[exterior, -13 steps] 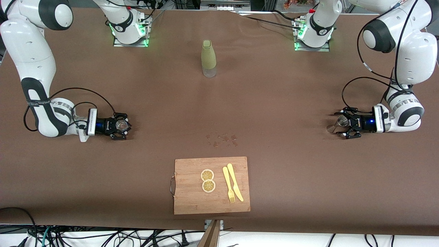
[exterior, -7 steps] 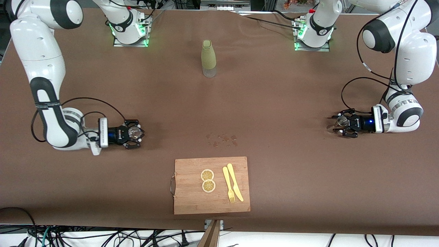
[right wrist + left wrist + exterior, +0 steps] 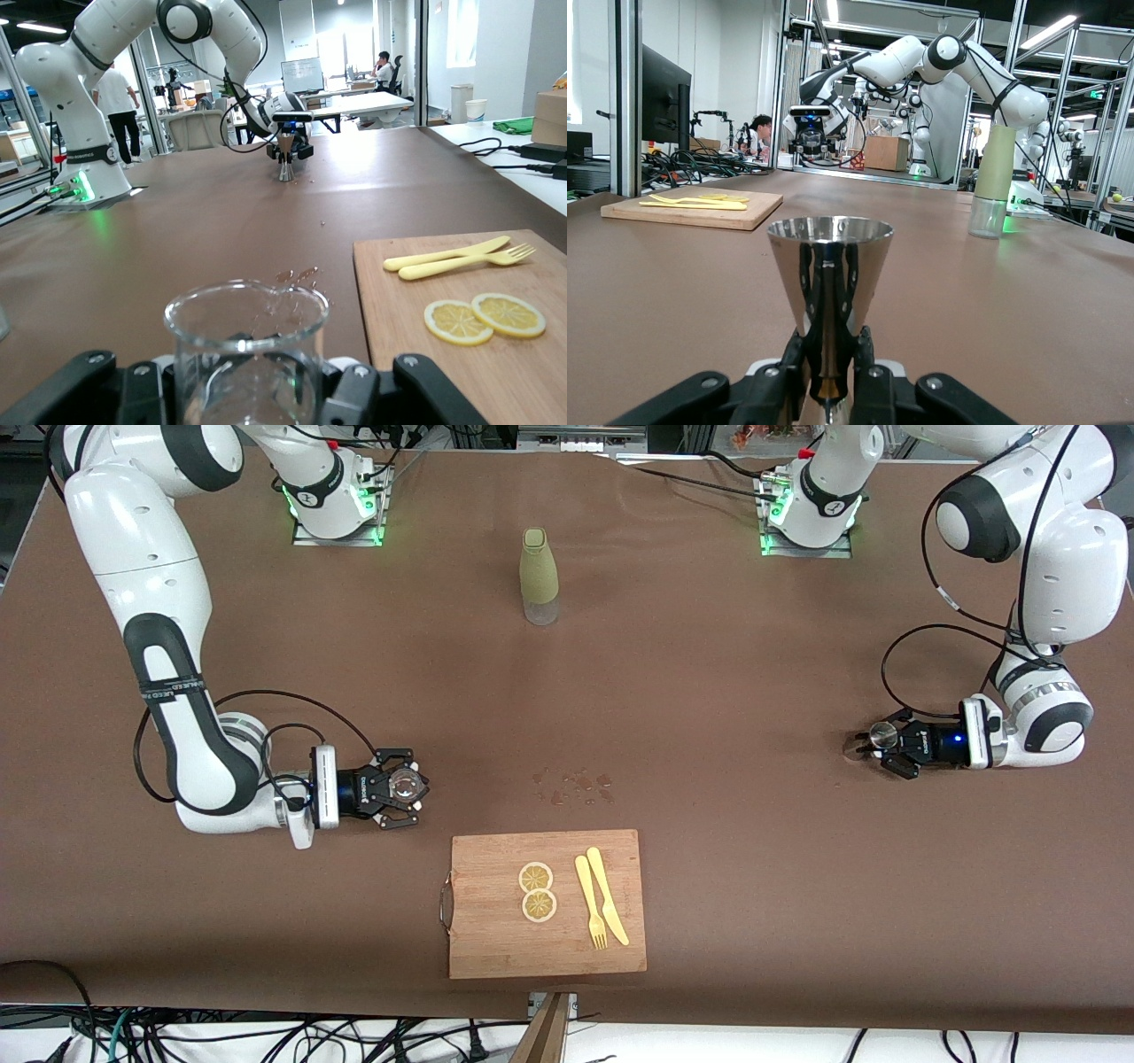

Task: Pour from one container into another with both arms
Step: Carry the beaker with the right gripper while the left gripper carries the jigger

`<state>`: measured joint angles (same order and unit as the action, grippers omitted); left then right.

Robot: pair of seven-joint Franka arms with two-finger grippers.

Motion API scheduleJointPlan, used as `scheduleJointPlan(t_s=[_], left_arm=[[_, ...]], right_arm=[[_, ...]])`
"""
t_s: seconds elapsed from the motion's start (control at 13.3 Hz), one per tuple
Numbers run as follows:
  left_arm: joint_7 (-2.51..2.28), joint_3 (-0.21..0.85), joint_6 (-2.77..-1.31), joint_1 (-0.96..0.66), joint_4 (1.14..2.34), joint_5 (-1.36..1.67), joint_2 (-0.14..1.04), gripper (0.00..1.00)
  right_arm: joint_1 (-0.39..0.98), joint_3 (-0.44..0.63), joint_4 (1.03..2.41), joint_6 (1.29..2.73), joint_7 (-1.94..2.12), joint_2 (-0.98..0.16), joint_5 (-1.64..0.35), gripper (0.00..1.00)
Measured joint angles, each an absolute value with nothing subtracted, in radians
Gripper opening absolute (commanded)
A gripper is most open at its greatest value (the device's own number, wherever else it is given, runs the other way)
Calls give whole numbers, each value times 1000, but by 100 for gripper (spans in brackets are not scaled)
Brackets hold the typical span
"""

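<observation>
A clear glass beaker stands upright in my right gripper, which is shut on it low over the table, toward the right arm's end. In the right wrist view the beaker fills the space between the black fingers of that gripper. A small steel jigger stands at the left arm's end, with my left gripper shut on it. In the left wrist view the fingers of this gripper clamp the waist of the jigger.
A bottle in a green sleeve stands between the two bases. A wooden cutting board near the front camera carries two lemon slices, a yellow fork and a knife. Spilled droplets lie just above the board.
The right arm has carried the beaker toward the table's middle and nearer the front camera. The left gripper's fingers have closed in on the jigger.
</observation>
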<state>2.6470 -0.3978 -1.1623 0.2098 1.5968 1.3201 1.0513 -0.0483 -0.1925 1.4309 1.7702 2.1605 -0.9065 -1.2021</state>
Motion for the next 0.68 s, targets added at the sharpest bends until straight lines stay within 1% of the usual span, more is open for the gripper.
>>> scheduleJointPlan(t_s=[0.23, 0.45, 0.68], left_arm=[[2647, -398, -1162, 198, 1572, 1320, 1051, 0], [2646, -397, -1162, 167, 1548, 1320, 1051, 0], [2634, -393, -1162, 96, 1538, 1326, 1044, 0]], right_arm=[[-19, -206, 1393, 1783, 2106, -904, -1202, 0], [43, -210, 1380, 1863, 2081, -893, -1202, 0], [111, -213, 1373, 1946, 2029, -886, -1202, 0]])
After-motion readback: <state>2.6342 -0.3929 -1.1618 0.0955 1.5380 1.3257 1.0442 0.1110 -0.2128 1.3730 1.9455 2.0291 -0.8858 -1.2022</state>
